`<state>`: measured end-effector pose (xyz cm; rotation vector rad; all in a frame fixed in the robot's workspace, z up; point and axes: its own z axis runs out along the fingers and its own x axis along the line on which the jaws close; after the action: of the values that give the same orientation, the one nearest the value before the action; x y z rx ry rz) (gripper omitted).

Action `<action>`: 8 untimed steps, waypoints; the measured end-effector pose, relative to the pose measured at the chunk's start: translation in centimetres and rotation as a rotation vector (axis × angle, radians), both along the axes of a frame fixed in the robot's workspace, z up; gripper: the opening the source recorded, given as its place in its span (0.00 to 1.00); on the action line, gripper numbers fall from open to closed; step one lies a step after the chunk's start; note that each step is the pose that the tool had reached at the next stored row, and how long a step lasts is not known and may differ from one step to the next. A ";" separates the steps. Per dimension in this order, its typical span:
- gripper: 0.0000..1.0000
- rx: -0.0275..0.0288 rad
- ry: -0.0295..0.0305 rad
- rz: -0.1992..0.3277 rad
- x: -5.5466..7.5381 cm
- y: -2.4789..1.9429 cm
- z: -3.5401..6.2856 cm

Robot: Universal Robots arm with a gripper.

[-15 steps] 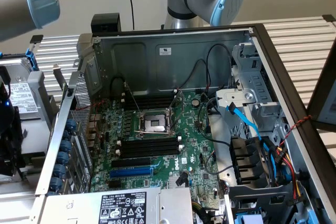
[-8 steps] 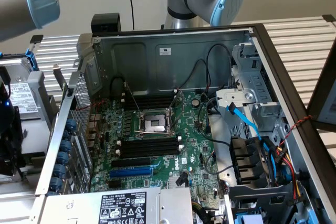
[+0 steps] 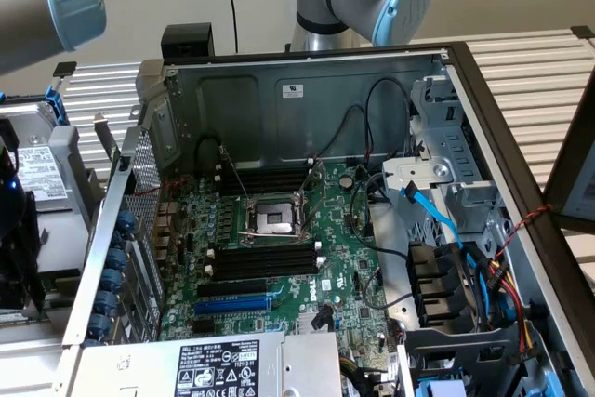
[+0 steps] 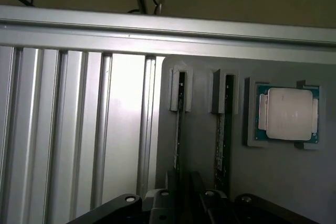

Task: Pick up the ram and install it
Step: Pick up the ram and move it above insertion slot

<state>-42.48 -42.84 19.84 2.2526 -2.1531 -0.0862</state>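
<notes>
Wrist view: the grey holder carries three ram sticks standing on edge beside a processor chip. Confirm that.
Wrong count. The wrist view shows two ram sticks, not three: one ram stick and a second ram stick, standing on edge in the grey holder beside the processor chip.

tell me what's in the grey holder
Two ram sticks stand edge-on, and a processor chip lies beside them. The gripper covers the sticks' near ends.

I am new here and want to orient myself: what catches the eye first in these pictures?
An open computer case dominates the exterior view, its green motherboard with a metal processor socket at the middle. In the wrist view, two memory sticks stand on edge in a grey holder, beside a square silver chip.
</notes>
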 end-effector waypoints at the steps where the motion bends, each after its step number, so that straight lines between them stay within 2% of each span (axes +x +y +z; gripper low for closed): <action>1: 0.23 0.0000 0.0001 -0.002 0.0 0.00 -0.01; 8: 0.21 0.0000 0.0001 -0.008 0.0 -0.01 -0.04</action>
<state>-42.48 -42.85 19.80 2.2436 -2.1626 -0.0864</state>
